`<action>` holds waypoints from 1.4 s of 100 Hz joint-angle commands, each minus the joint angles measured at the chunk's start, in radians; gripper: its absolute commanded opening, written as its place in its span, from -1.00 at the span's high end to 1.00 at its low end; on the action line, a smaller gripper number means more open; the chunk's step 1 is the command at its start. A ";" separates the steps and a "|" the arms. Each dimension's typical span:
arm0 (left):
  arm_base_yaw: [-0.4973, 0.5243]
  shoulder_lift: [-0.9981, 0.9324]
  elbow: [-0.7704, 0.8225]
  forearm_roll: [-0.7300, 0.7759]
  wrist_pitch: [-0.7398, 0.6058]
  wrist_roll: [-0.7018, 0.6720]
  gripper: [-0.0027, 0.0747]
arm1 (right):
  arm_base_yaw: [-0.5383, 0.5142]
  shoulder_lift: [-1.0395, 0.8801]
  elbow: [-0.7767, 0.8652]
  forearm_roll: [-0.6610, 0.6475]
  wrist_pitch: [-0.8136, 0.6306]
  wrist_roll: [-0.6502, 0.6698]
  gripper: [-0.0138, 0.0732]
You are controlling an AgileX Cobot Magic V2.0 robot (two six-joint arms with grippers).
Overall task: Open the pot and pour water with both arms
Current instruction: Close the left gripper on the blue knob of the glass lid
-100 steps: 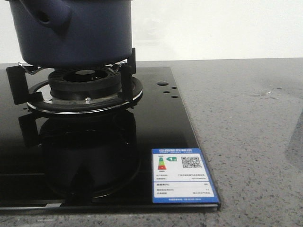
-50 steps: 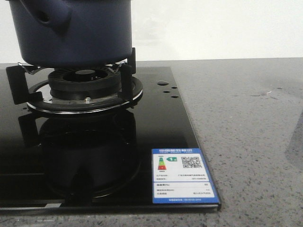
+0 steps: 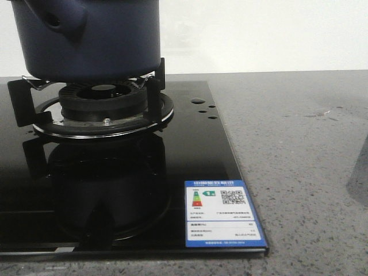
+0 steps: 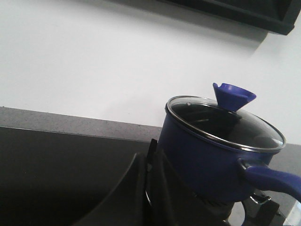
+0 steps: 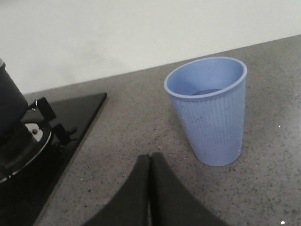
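the pot (image 4: 211, 160) was seen standing on the burner grate (image 3: 26, 95) of a black glass hob (image 3: 195, 149), toward the left of the front view, its top cut off there. it was closed by a glass lid (image 4: 225, 125) with a metal rim and a blue funnel-shaped knob (image 4: 233, 95); whether anything was inside could not be told through the dark glass. a pale blue ribbed cup (image 5: 210, 110) was set upright on the counter (image 5: 131, 122) beside the hob, well apart from the pot; a dark patch was seen at its bottom, though what it was could not be told.

the pot was dark navy, round, with smooth sides tapering slightly downward. a stubby hollow socket (image 3: 57, 20) was shown on its side in the front view, and a blue handle (image 4: 273, 179) in the left wrist view.

the left gripper (image 4: 149, 188) was seen with its fingers pressed together, nothing between them, near the pot but not touching it. the right gripper (image 5: 149, 188) was likewise pressed together and empty, over the counter just short of the cup.

the counter was grey speckled stone, backed by a plain white wall (image 3: 259, 34). an energy label (image 3: 223, 214) with a qr code was stuck at the hob's near right corner.
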 commanded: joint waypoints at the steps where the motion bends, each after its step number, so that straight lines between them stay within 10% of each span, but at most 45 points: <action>1: 0.000 0.079 -0.099 -0.003 0.004 0.033 0.97 | 0.004 0.098 -0.105 -0.013 0.003 -0.105 0.82; 41: -0.151 0.268 -0.199 -0.008 -0.020 0.093 0.90 | 0.151 0.249 -0.236 -0.008 0.033 -0.148 0.77; 75: -0.280 0.345 -0.199 -0.008 -0.184 0.093 -0.60 | 0.153 0.251 -0.236 -0.007 0.040 -0.148 -0.57; 140: -0.432 0.794 -0.334 0.003 -0.508 0.093 -0.44 | 0.153 0.251 -0.236 -0.007 0.040 -0.148 -0.57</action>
